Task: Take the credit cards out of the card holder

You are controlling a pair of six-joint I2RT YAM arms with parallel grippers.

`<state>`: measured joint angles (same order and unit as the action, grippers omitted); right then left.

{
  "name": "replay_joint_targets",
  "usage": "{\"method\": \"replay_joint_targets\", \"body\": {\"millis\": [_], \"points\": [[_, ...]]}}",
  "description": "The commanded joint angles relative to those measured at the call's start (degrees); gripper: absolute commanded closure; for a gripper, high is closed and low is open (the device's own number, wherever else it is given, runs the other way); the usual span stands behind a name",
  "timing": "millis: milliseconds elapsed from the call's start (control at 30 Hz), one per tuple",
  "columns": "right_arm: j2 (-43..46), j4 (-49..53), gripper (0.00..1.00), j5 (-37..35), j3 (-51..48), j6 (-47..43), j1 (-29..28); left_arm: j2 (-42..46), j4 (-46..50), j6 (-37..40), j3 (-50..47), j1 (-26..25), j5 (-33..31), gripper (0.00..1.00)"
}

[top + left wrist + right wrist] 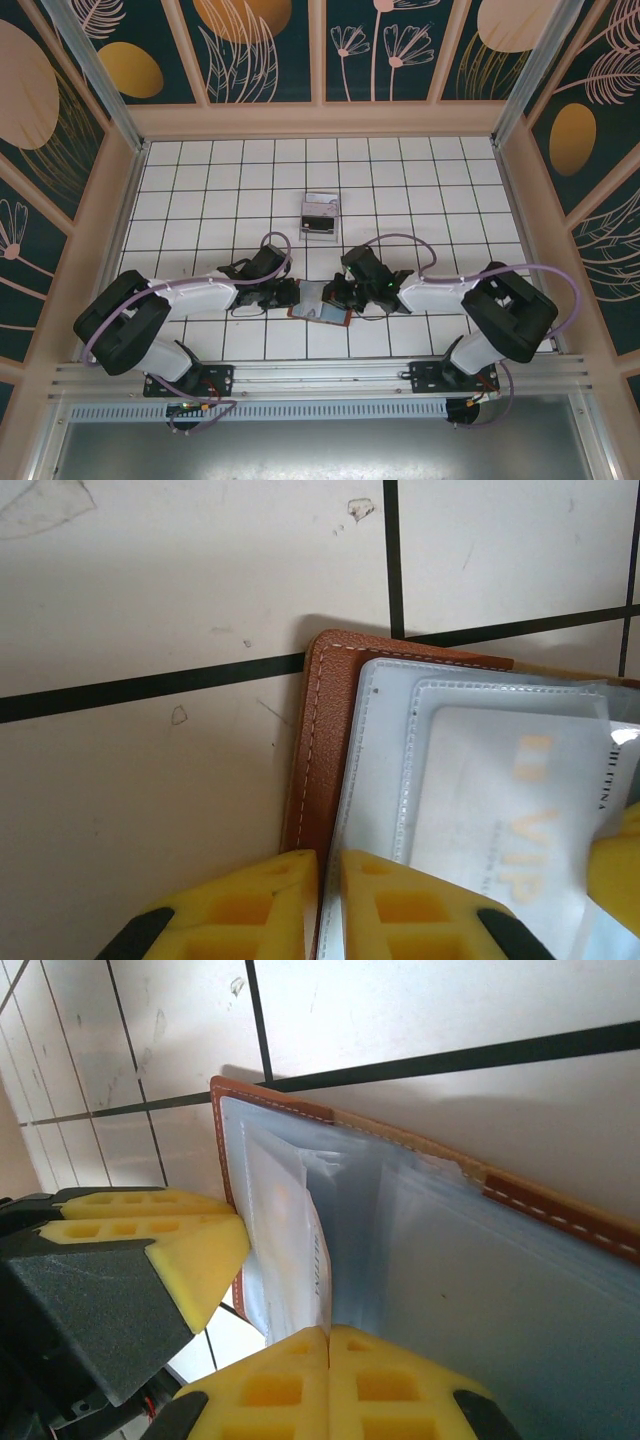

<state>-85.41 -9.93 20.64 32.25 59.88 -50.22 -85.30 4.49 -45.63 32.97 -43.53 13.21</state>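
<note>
The tabletop (420, 190) is seen from high above, behind the arm bases (190, 380). The card holder (318, 740), shared by all views, is viewed very closely from each wrist, from opposite sides.

A white tiled table (200, 180) with dark grid lines is shown. A wallet (325, 312), brown, is laid open on it. Beyond the wallet, well apart, a small tray (320, 215) is set.

The left arm (190, 297) and the right arm (445, 295) both stretch low and bend inward, so the wrists face each other. The left gripper (289, 293) has its jaws slightly apart over the edge of the card holder (318, 730). The right gripper (336, 296) has its jaws almost fully together, tips nearly touching.
</note>
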Motion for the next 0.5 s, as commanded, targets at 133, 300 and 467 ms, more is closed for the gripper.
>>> {"method": "replay_joint_targets", "body": {"millis": [133, 300, 467], "points": [[2.0, 11.2, 0.96, -2.7, 2.6, -3.4, 0.3, -5.6, 8.5, 0.4, -3.9, -1.4, -2.4, 0.82], [0.4, 7.7, 0.95, -0.7, 2.5, -3.7, 0.4, -1.8, 8.0, -0.4, -3.1, -1.4, -1.6, 0.71], [-2.2, 4.1, 0.95, 0.6, 2.4, -2.9, 0.4, 1.4, 7.4, -0.8, -2.3, -1.4, -0.2, 0.57]]}}
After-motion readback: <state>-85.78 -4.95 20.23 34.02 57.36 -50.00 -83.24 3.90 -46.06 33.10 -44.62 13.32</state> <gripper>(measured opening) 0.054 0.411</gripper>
